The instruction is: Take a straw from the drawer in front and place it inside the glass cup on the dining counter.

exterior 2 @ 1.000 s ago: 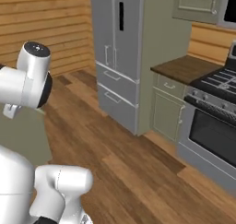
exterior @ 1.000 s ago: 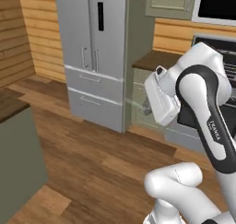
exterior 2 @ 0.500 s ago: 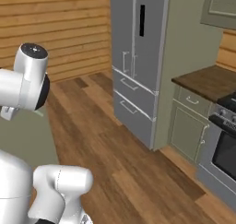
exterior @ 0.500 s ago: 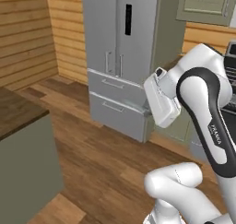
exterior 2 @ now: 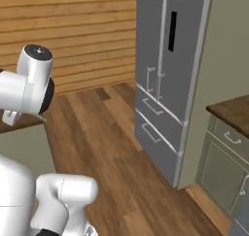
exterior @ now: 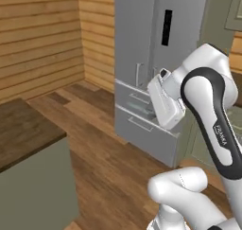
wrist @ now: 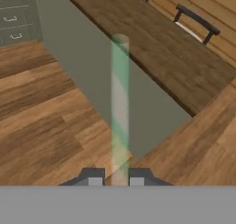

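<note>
In the hand view, the straw, a thin pale stick with a green tint, rises straight up from between my fingertips. My gripper is shut on its lower end. Behind the straw runs the dining counter, with a dark brown wood-grain top on a pale green base. The same counter shows at the lower left of the left base view. My hand hangs in front of the arm's upper link, pointing down and left. The glass cup is out of view.
A tall grey fridge stands ahead against the plank wall. A green cabinet with a brown top is at the far right. Dark chair backs stand behind the counter. Shut drawer fronts show at top left. Wooden floor lies between.
Both base views have swung: the fridge has slid to the right and the dining counter has come in at lower left, so the base has turned. The arm's pose and grip are unchanged.
</note>
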Available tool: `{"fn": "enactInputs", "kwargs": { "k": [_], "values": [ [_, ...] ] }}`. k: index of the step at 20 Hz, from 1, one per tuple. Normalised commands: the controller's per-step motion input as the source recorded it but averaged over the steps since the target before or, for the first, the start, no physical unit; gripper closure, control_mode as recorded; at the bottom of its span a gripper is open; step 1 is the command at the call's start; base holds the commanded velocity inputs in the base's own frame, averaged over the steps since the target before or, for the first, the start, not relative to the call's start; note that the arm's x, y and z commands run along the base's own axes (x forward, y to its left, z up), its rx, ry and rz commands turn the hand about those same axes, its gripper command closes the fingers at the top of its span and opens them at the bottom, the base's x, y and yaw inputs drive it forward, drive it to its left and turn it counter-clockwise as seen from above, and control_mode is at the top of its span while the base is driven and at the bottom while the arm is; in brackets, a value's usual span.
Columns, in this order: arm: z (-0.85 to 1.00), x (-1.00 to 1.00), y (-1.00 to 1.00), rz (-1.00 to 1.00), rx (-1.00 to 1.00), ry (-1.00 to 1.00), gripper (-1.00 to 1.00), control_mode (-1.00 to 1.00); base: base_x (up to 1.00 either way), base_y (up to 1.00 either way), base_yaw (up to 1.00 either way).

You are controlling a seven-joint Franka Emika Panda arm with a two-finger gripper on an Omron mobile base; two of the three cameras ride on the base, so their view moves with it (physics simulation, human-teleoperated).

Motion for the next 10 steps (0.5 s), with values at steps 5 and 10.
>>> {"fn": "enactInputs", "kwargs": {
  "k": [5,10],
  "values": [
    [0.0,0.0,0.0,0.0,0.0,0.0,1.0,1.0,0.98,-0.05,0.37],
    [0.0,0.0,0.0,0.0,0.0,0.0,1.0,1.0,0.96,-0.11,0.38]
  ]
}}
